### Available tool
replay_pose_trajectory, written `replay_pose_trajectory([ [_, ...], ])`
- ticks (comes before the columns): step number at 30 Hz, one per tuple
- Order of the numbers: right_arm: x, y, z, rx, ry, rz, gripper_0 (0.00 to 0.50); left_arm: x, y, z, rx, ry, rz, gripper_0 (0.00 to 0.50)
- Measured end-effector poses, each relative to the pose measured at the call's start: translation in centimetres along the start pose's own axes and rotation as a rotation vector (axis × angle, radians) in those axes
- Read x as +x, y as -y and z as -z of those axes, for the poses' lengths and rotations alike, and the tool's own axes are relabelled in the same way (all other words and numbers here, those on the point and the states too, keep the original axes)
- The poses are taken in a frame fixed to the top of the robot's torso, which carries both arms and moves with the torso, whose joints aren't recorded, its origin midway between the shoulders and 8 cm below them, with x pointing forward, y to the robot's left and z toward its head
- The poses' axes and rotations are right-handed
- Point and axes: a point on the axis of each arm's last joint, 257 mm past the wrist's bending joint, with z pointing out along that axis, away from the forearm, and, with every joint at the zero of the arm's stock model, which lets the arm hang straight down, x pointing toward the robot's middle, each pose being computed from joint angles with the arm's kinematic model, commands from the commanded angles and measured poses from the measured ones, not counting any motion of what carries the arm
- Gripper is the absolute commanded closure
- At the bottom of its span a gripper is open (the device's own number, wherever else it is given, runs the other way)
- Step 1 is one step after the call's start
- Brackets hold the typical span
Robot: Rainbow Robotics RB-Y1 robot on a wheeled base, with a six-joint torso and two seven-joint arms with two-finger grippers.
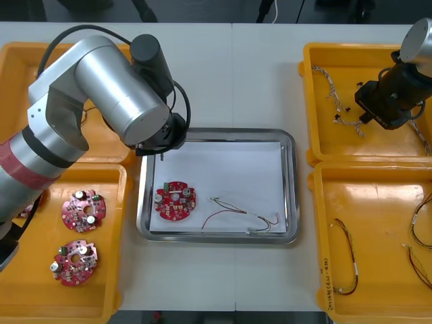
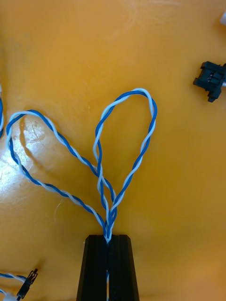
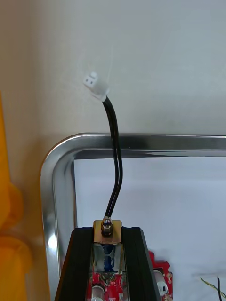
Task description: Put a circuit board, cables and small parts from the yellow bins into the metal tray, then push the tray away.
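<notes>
My left gripper point(image 3: 107, 231) is shut on a small brass-framed part with a black cable point(image 3: 113, 155), which hangs over the metal tray's far left corner point(image 3: 61, 155). The cable's white plug point(image 3: 95, 86) reaches past the rim. In the front view that gripper point(image 1: 162, 152) sits under the silver arm. A red circuit board point(image 1: 175, 200) and a red and yellow cable point(image 1: 243, 217) lie in the tray point(image 1: 291, 189). My right gripper point(image 2: 108, 239) is shut on a twisted blue and white cable point(image 2: 136, 141) in the far right yellow bin point(image 1: 312, 67), where the gripper point(image 1: 366, 109) hovers.
Three more circuit boards point(image 1: 84, 208) point(image 1: 74, 260) lie in the near left bin point(image 1: 111, 283). Cables point(image 1: 347, 260) rest in the near right bin point(image 1: 324, 283). A small black plug point(image 2: 212, 81) lies on the bin floor beyond the right fingers. The far left bin point(image 1: 13, 81) is partly under the left arm.
</notes>
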Motion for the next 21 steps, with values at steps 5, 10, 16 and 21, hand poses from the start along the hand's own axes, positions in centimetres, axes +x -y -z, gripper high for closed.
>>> replay_pose_trajectory([
  [5,-0.2,0.2,0.4,0.015,0.007,0.011,0.500,0.5,0.2,-1.8,-0.004,-0.008,-0.001,0.500],
  [10,0.3,0.0,2.5,0.056,-0.014,0.051,0.500,0.9,0.5,-2.8,-0.002,-0.011,-0.010,0.500],
  [16,0.7,-1.0,5.9,0.080,-0.016,0.103,0.500,1.4,0.6,-3.9,-0.010,-0.011,-0.016,0.500],
  [21,1.4,-1.3,8.1,0.098,-0.031,0.131,0.500,1.6,0.8,-4.1,-0.008,-0.010,0.007,0.448],
])
